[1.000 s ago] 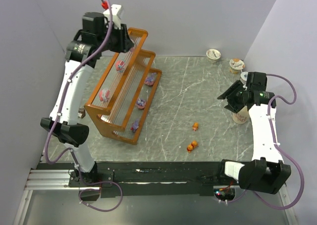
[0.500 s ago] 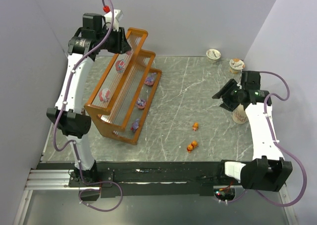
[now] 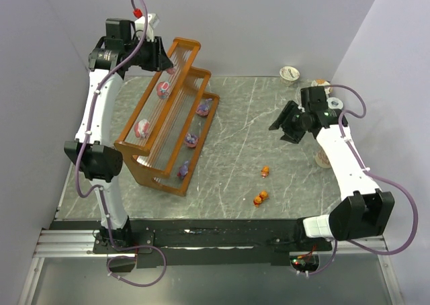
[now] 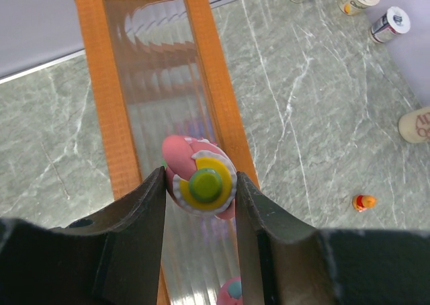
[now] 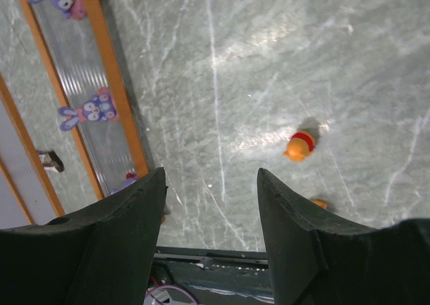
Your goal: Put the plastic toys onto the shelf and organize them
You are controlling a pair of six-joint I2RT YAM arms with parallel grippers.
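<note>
The orange-brown shelf (image 3: 158,158) stands at the left. My left gripper (image 3: 166,58) is at the far end of its top tier (image 4: 107,117), shut on a pink toy (image 4: 200,183) with a yellow and green disc; I cannot tell whether the toy touches the tier. Two pink toys (image 3: 162,89) (image 3: 142,128) sit on the top tier. Three purple toys (image 3: 204,107) (image 3: 191,140) (image 3: 183,170) sit on the lowest tier. Three orange toys (image 3: 265,172) (image 3: 260,198) lie on the table. My right gripper (image 3: 282,125) is open and empty above the table, and one orange toy (image 5: 300,146) shows beyond its fingers.
Several foil-lidded cups (image 3: 289,72) (image 3: 321,86) stand at the back right, and one (image 3: 324,158) stands beside the right forearm. A small dark object (image 3: 111,154) lies left of the shelf. Walls close in on the left, back and right.
My right arm has swung left, away from the cups but still over the right part of the table. My left gripper has shifted slightly left and down at the shelf's far end, still holding the pink toy.
</note>
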